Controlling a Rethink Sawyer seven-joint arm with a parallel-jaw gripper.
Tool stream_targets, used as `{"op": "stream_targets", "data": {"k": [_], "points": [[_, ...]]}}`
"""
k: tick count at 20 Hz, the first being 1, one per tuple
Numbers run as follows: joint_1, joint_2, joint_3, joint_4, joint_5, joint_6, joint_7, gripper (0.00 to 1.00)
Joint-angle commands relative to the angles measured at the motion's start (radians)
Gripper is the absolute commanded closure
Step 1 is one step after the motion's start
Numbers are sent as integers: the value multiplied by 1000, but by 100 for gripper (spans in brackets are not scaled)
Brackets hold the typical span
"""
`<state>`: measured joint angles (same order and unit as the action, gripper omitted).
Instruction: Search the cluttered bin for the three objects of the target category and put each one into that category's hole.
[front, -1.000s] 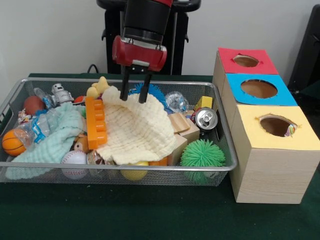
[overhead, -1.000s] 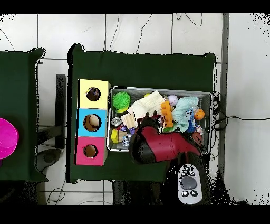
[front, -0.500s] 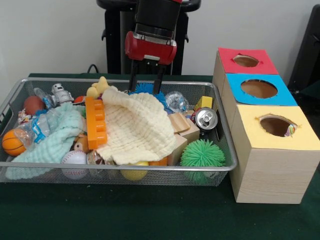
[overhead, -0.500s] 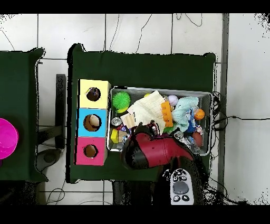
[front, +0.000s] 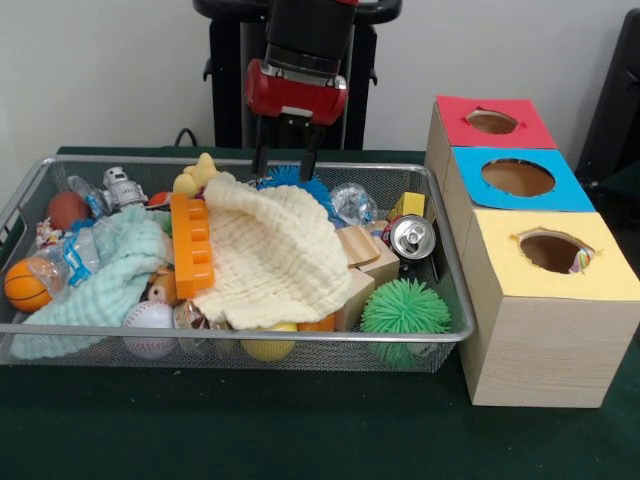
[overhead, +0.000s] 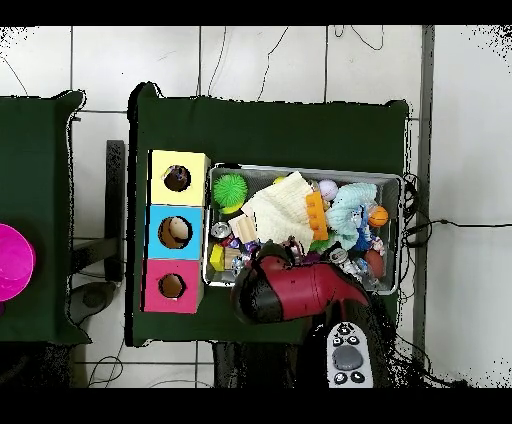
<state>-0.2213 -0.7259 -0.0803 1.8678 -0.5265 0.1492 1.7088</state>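
The wire mesh bin (front: 250, 335) is full of toys. My gripper (front: 285, 165) hangs open and empty over the bin's far rim, just above a blue spiky ball (front: 290, 180) and behind the cream waffle cloth (front: 275, 255). The mint-green cloth (front: 110, 270) lies at the left. The yellow-topped hole (front: 552, 250) is in the nearest wooden box; a scrap of busy print (front: 580, 262) shows at its right edge. No other printed piece shows clearly in the bin. In the overhead view the arm (overhead: 285, 290) covers the bin's (overhead: 390, 180) near side, and the yellow hole (overhead: 177, 179) is at the left.
The blue-topped box (front: 515, 178) and the red-topped box (front: 492, 122) stand behind the yellow one. In the bin lie an orange toy brick (front: 192, 245), a drink can (front: 412, 237), a green spiky ball (front: 405, 308), wooden blocks (front: 362, 262), a baseball (front: 148, 322) and a small basketball (front: 25, 285).
My gripper has risen off the cream cloth's far edge and drawn back toward the bin's far rim. The lifted cloth edge has dropped and lies flatter.
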Motion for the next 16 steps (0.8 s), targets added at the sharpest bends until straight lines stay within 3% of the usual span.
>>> {"op": "stream_targets", "data": {"k": [1, 10, 16], "points": [[15, 116, 28, 37, -6, 46, 105, 0], [81, 239, -41, 26, -13, -106, 168, 0], [193, 340, -204, -22, 26, -294, 215, 0]]}}
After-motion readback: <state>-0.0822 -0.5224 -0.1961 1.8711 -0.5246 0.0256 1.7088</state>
